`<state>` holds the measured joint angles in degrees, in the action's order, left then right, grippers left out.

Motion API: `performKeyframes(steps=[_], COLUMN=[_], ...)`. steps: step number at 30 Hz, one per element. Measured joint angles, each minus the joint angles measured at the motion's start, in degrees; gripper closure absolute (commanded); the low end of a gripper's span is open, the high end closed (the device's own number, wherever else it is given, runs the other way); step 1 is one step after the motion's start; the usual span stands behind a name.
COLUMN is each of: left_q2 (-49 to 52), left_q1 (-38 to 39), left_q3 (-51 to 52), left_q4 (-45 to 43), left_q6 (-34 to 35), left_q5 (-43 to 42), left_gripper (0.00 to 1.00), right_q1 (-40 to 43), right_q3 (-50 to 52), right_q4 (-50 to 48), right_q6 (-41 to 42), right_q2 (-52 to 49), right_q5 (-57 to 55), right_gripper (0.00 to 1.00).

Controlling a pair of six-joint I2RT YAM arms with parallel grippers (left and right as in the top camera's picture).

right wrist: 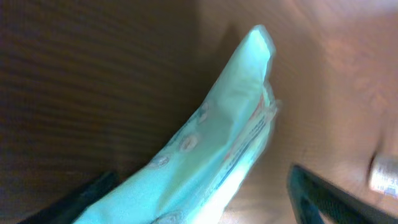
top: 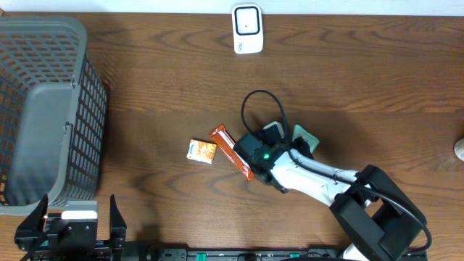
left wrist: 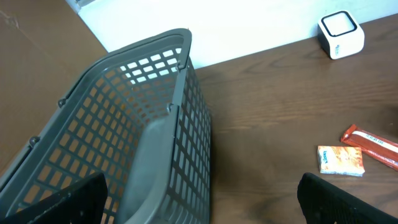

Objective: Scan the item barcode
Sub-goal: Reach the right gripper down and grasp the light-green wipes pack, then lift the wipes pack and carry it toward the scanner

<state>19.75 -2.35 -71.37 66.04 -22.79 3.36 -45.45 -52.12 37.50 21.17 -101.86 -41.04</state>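
Green packet, print blurred, orange bar

Mock shop checkout: barcode scanner, grey shopping basket, packaged snacks, wooden table.

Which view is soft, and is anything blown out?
Right wrist: soft throughout, the mint-green packet smeared close to the lens, left of the frame dark. Left wrist: sharp on the basket, the white wall behind it blown out. Overhead: crisp and evenly lit, no glare on the table.
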Motion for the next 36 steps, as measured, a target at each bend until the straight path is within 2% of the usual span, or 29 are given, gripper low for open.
performKeyframes(steps=[4,7,11,14,19,23,26,36], left_q2=[0.0,0.0,0.0,0.0,0.0,0.0,0.0,0.0], left_q1=[0.0,0.0,0.0,0.0,0.0,0.0,0.0,0.0], left_q3=[0.0,0.0,0.0,0.0,0.04,0.07,0.07,0.07], left_q4=[-0.02,-0.02,0.0,-0.02,0.0,0.0,0.0,0.0], left_q6=[0.0,0.0,0.0,0.0,0.0,0.0,0.0,0.0], left_q5=[0.0,-0.02,0.0,0.0,0.0,0.0,-0.02,0.0], left_gripper=[0.02,0.02,0.02,0.02,0.02,0.02,0.02,0.02], right_q1=[2.64,2.84,2.82,2.82,2.84,3.15,4.55,15.17], right_q3=[0.96,1.25,1.11,-0.61,-12.66,-25.24,-30.25,-31.41], right_q4=[0.0,0.33,0.76,4.61,18.88,26.97,30.58,29.53], right_q6=[-2.89,-4.31,-5.09,-5.29,-5.86,-10.67,-13.92,-19.1], right_q2=[-0.13,-0.2,-0.2,-0.2,-0.11,1.09,2.67,3.13], right_q5=[2.95,3.3,3.37,5.25,15.65,31.47,42.97,75.58], right_gripper=[0.84,0.99,0.99,0.99,0.99,0.99,0.99,0.99])
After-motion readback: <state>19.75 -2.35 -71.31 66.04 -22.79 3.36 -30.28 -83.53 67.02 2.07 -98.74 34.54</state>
